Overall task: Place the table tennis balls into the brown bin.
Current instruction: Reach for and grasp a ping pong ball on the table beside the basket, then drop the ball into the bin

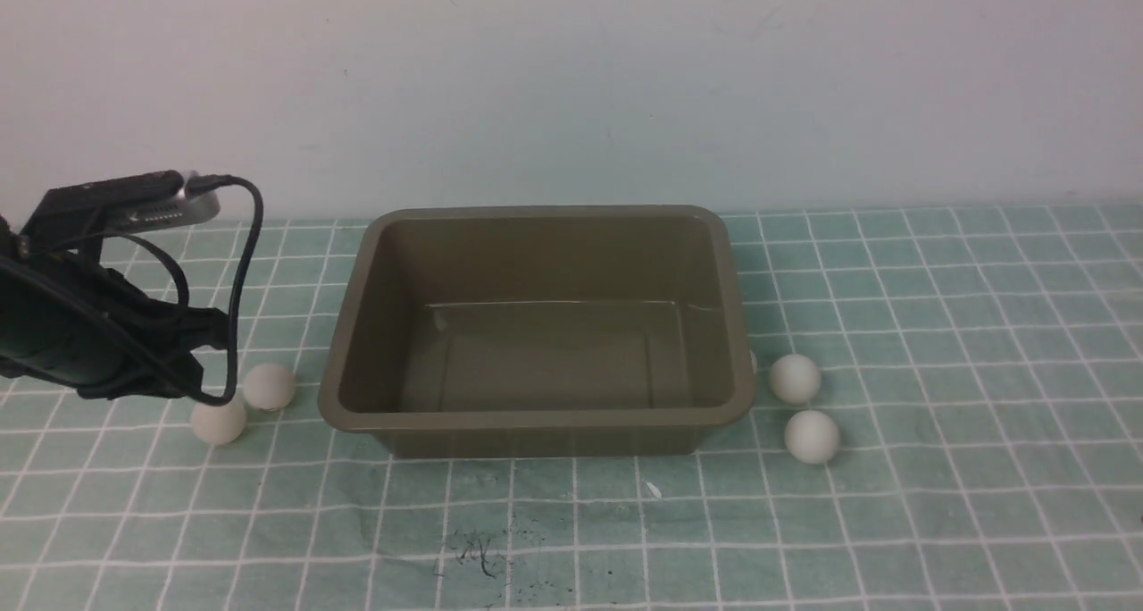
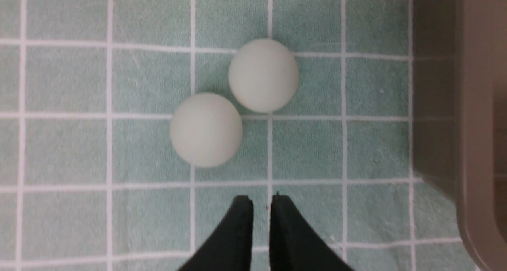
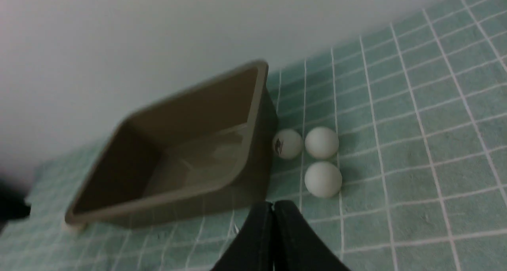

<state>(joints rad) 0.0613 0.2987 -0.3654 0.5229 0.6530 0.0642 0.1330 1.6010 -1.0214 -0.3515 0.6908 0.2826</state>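
Observation:
The brown bin [image 1: 536,417] stands empty in the middle of the green checked cloth. Two white table tennis balls [image 1: 269,386] [image 1: 219,422] lie touching to its left, under my left arm [image 1: 80,334]. The left wrist view shows both balls [image 2: 263,75] [image 2: 206,129] just ahead of my left gripper [image 2: 261,201], whose fingertips stand a narrow slit apart and hold nothing. To the bin's right lie two balls [image 1: 794,378] [image 1: 812,436]. The right wrist view shows a third, logo-marked ball [image 3: 287,144] against the bin wall. My right gripper [image 3: 272,203] is shut and empty, above the cloth.
A plain white wall runs close behind the bin. The bin's rim [image 2: 475,104] lies a short way beside the left gripper. Small dark scuff marks [image 1: 482,553] and a white fleck [image 1: 654,490] sit on the cloth in front of the bin.

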